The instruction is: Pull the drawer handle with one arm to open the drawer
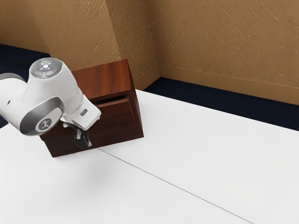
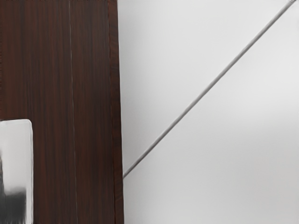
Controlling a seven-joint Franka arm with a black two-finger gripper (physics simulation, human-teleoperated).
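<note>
A dark wooden cabinet (image 1: 105,77) stands on the white table (image 1: 201,144) at the exterior view's left. Its drawer front (image 1: 117,114) faces the table's near side, with a dark gap showing along its top edge. My gripper (image 1: 83,139) hangs low in front of the cabinet's face, close to the tabletop, and my white arm hides much of that face. In the wrist view the wood front (image 2: 60,93) lies just ahead of my hand, and a shiny metal handle (image 2: 15,168) shows at its edge.
A thin seam (image 1: 177,186) runs diagonally across the table from the cabinet's lower corner, seen also as the seam (image 2: 210,84) in the wrist view. Tan walls and a dark floor strip (image 1: 224,100) lie behind the table's far edge.
</note>
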